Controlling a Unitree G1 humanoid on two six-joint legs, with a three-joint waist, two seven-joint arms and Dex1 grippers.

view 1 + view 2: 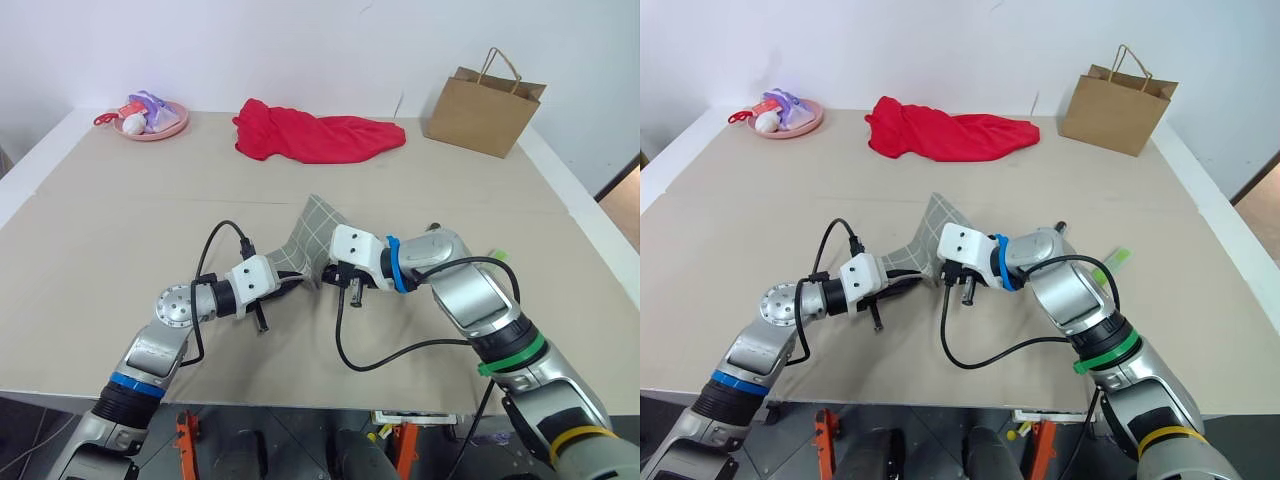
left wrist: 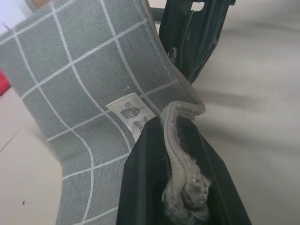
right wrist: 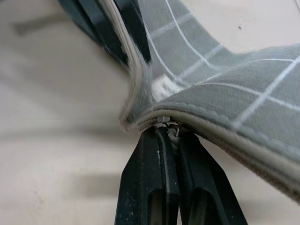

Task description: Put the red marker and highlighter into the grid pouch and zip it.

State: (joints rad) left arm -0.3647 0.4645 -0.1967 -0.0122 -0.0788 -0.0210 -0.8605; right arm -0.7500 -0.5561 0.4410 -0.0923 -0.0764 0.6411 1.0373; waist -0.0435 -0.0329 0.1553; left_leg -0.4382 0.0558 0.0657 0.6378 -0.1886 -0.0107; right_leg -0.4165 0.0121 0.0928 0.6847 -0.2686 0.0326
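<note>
The left pincer (image 2: pixel 176 187) grips the pouch (image 1: pixel 315 240) by its zipper-tape end, and the right pincer (image 3: pixel 171 140) is clamped on the zipper pull (image 3: pixel 168 123). Between them the pouch hangs raised above the worktop (image 1: pixel 120 220), a highlighter (image 1: pixel 1114 259) lying beyond the right arm.

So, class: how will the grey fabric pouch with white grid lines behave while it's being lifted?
The grey grid-lined fabric pouch is probably floppy: it bends and sags between the left gripper and the right gripper. Likely light, since pinches on its edge hold it up.
</note>
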